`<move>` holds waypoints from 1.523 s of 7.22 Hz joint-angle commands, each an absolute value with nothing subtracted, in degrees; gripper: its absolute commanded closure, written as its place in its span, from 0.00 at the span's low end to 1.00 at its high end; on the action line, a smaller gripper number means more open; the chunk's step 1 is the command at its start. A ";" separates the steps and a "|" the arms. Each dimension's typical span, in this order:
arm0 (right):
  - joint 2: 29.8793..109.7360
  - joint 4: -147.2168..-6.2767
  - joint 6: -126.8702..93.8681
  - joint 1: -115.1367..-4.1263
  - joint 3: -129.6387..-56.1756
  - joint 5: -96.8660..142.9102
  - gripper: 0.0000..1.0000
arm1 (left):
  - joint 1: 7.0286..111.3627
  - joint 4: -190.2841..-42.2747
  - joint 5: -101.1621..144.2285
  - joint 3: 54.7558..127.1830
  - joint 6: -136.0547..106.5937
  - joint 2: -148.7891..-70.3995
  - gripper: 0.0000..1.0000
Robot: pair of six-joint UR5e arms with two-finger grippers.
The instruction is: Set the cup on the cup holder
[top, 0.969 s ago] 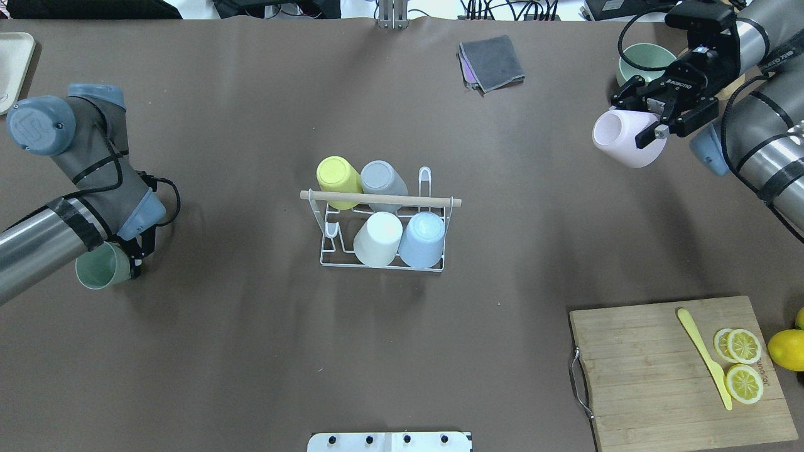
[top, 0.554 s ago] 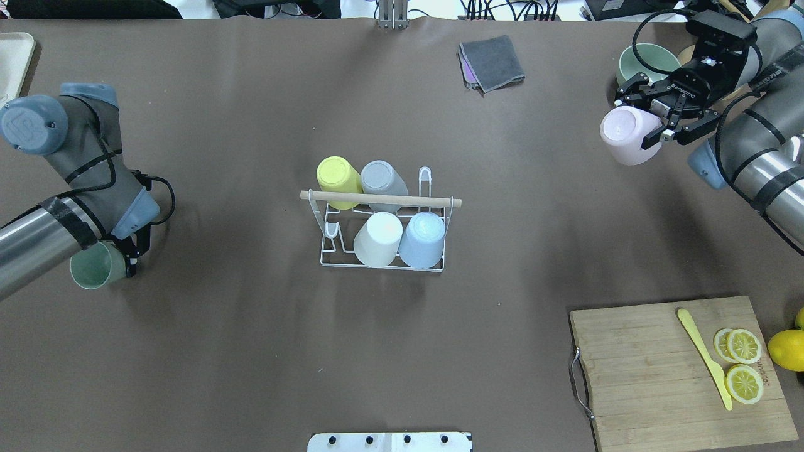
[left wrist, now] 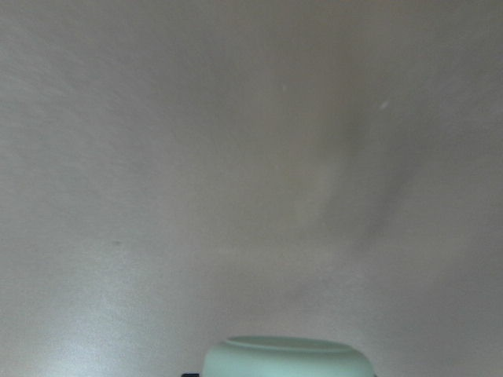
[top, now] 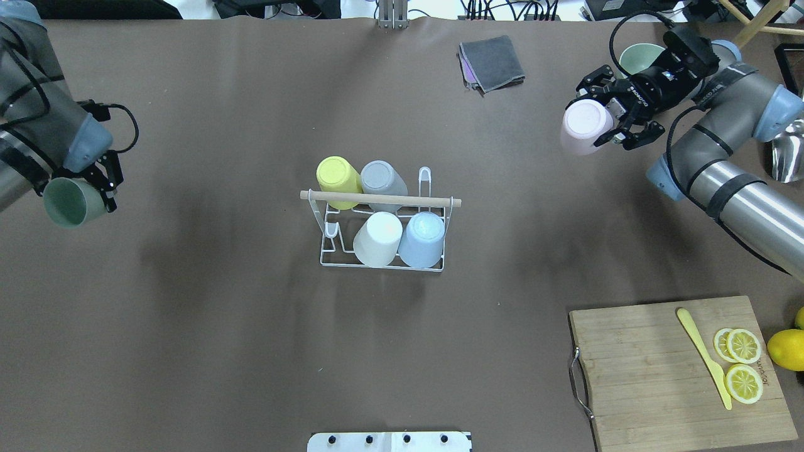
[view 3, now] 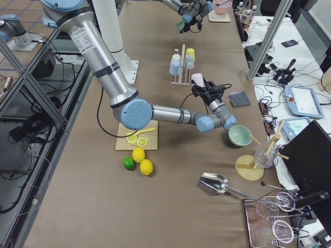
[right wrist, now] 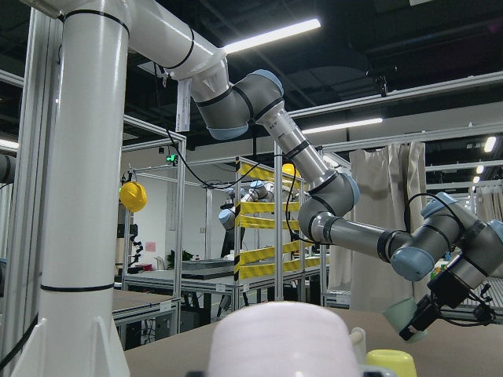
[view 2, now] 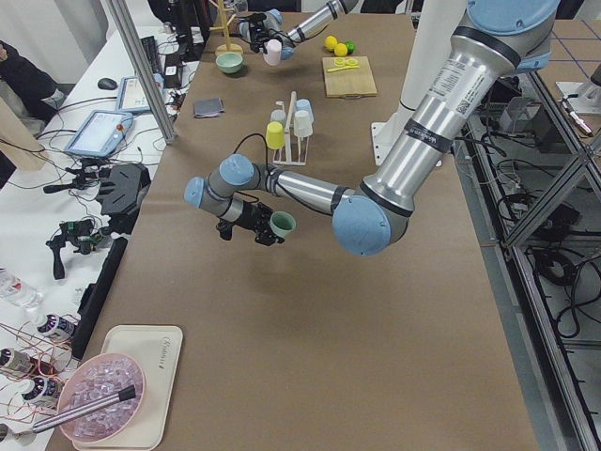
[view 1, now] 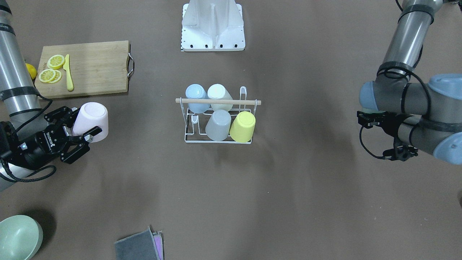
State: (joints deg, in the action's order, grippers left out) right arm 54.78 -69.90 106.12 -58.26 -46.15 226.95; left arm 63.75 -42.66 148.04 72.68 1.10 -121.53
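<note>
Cup holder (top: 380, 199) is white wire, wood-handled; right fingers (view 1: 88, 134) pinch pink cup (top: 581, 125), left fingers (top: 108, 187) green cup (top: 66, 201).

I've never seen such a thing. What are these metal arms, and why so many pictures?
These are two robot arms at one table, each ending in a two-finger gripper. The pictures show one moment: one from above behind the robot, one facing it, two from the table's ends, one from each wrist. The left gripper holds a green cup; the right gripper holds a pink cup. In the middle stands the cup holder, a white wire rack, carrying four cups. Nearby lie a cutting board with lemon slices and a grey cloth.
</note>
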 commanded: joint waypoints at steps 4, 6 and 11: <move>45.89 -75.85 118.82 -53.10 -41.31 228.43 0.63 | 75.41 -71.43 149.77 80.42 -21.44 -120.33 1.00; 42.73 -76.90 120.40 -50.02 -40.17 228.78 0.62 | 75.85 -87.82 149.24 79.54 -36.24 -120.23 1.00; 39.90 -77.25 120.76 -44.31 -40.25 228.96 0.62 | 78.66 -122.96 148.10 79.54 -59.88 -119.62 1.00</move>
